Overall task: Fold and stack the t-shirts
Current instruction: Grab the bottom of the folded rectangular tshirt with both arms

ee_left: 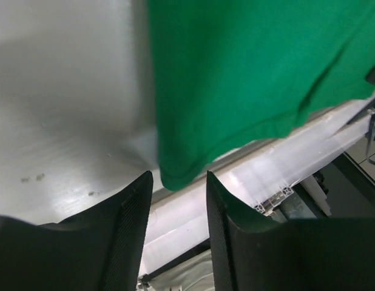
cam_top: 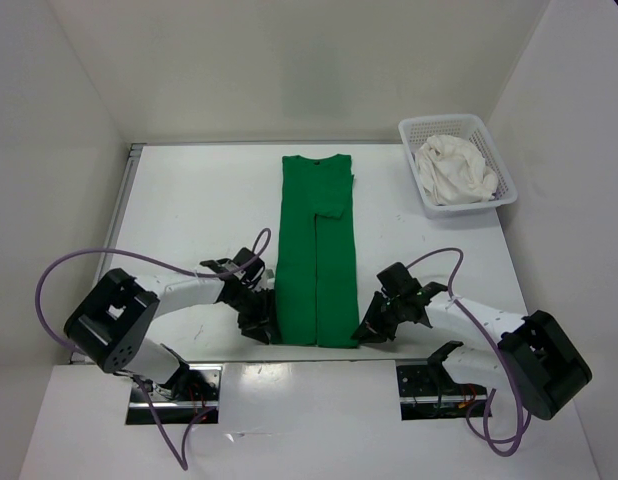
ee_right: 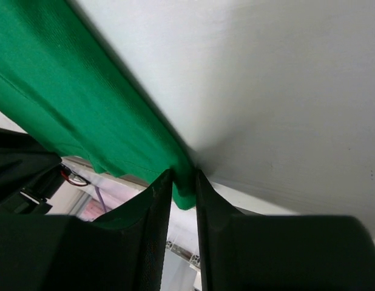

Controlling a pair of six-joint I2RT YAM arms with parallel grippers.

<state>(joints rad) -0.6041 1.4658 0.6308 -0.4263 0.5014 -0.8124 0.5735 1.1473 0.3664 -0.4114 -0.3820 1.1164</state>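
The green t-shirt point(cam_top: 318, 250) lies on the table as a long narrow strip, collar at the far end and hem at the near edge. My left gripper point(cam_top: 261, 323) is at its near left corner. In the left wrist view the left gripper point(ee_left: 178, 182) is open, with the green corner point(ee_left: 175, 176) just between the fingertips. My right gripper point(cam_top: 370, 328) is at the near right corner. In the right wrist view the right gripper point(ee_right: 182, 182) is shut on the green hem corner point(ee_right: 186, 197). The white t-shirt point(cam_top: 454, 168) lies crumpled in the basket. The lavender t-shirt is out of view.
The white mesh basket point(cam_top: 506, 186) stands at the far right of the table. White walls enclose the table on the left, back and right. The table's near edge point(ee_left: 278, 163) runs just under both grippers.
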